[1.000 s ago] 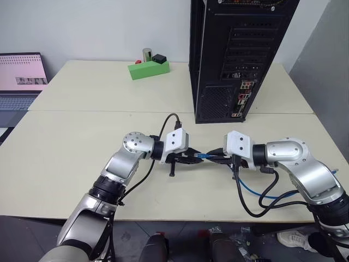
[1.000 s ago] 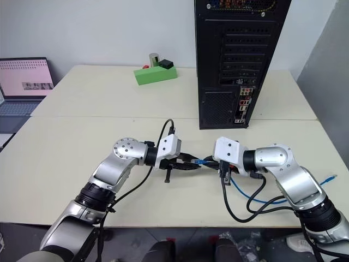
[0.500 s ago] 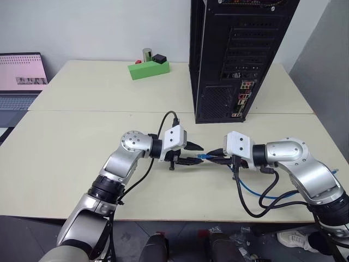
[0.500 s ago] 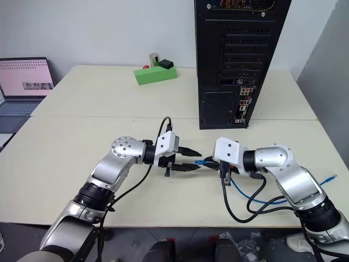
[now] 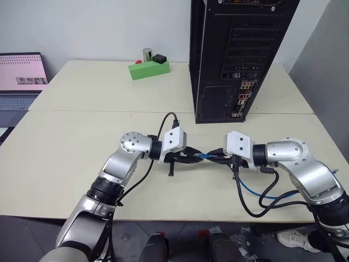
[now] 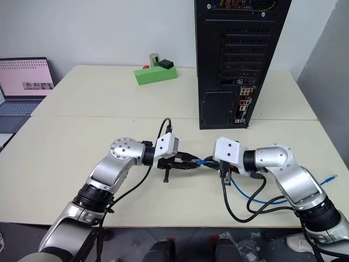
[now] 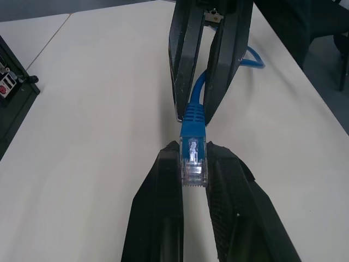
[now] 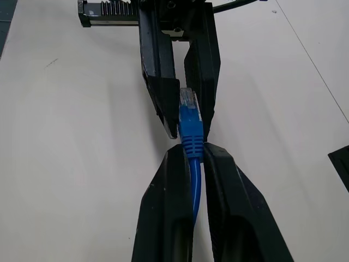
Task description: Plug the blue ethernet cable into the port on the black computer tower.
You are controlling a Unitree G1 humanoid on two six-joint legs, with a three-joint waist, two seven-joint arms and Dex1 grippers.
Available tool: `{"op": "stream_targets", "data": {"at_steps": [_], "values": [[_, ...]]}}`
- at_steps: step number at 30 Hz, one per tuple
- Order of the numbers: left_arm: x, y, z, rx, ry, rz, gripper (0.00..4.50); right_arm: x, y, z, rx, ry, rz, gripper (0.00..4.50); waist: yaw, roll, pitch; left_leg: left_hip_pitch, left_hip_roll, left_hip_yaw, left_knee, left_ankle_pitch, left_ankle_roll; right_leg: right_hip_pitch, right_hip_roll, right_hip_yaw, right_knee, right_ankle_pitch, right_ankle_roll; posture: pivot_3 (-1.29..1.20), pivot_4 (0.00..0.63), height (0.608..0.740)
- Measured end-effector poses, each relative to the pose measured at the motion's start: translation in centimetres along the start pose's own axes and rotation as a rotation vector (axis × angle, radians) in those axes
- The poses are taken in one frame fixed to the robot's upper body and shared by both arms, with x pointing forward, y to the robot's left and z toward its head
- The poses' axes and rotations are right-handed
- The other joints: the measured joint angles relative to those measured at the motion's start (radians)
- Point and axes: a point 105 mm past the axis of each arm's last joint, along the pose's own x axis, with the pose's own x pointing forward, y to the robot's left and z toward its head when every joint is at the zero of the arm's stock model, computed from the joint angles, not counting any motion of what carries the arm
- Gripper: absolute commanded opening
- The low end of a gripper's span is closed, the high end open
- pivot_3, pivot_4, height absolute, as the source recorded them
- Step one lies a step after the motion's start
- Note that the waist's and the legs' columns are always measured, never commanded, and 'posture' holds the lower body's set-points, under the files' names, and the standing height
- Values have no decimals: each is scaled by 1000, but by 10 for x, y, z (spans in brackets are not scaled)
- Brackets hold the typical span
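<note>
A pale desk (image 5: pixel 82 147) runs wide under a white wall, with the tower (image 5: pixel 234 54) standing at the far right, its rear sockets facing the near side. A green block (image 5: pixel 148 69) sits at the far middle and a laptop (image 5: pixel 19 82) at the far left edge.

Over the near middle of the desk the two grippers meet tip to tip. The cable (image 8: pixel 192 136) is held between them: the right gripper (image 8: pixel 191 155) has its fingers clamped on the cord just behind the blue boot, and the left gripper (image 7: pixel 192 161) has its fingers closed on the clear plug (image 7: pixel 193 164) from the opposite side. From the right gripper the cord loops away to the right and its far end lies on the desk.

The cord looks light and limp, so it will sag and swing if held far from the end; a hold on the boot or close behind it should keep the plug pointing where the wrist points. The plug itself is small, hard, smooth plastic, likely to slip or twist in a pinch, and its locking tab is thin and could snap or be pressed flat under a squeeze across it. A grip on the plug's flat sides, leaving the front end free to enter the socket, seems the safer choice
</note>
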Motion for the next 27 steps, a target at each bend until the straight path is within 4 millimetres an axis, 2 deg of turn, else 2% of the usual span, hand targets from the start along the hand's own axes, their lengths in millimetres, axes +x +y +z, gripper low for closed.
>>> {"op": "stream_targets", "data": {"at_steps": [3,7,10,12,17,20,27], "values": [[-1,0,0,15,3,5,308,-1,0,-2,0,8,7,1678,0,0,0,0,0,0,0,0,0,0,0,0,0,0,0,0,150,740],[-2,-2,-1,44,-6,9,308,-11,-3,-9,13,39,5,2505,1,0,0,0,0,0,0,0,0,0,0,0,0,0,0,0,150,740],[-1,-3,1,170,-14,37,308,-25,-9,-11,47,37,-26,3198,1,0,0,0,0,0,0,0,0,0,0,0,0,0,0,0,150,740],[-1,-1,-1,298,-2,69,308,-32,-11,-12,133,3,-42,3552,1,0,0,0,0,0,0,0,0,0,0,0,0,0,0,0,150,740],[-1,-3,-9,630,12,129,308,-37,-6,-4,344,-110,-27,3611,1,0,0,0,0,0,0,0,0,0,0,0,0,0,0,0,150,740],[-4,-13,-10,870,-48,162,308,-31,-1,1,486,-206,-14,3611,2,0,0,0,0,0,0,0,0,0,0,0,0,0,0,0,150,740],[-12,-15,3,1054,-175,261,308,-17,7,11,641,-302,20,3611,4,0,0,0,0,0,0,0,0,0,-1,0,0,0,0,0,150,740]]}}
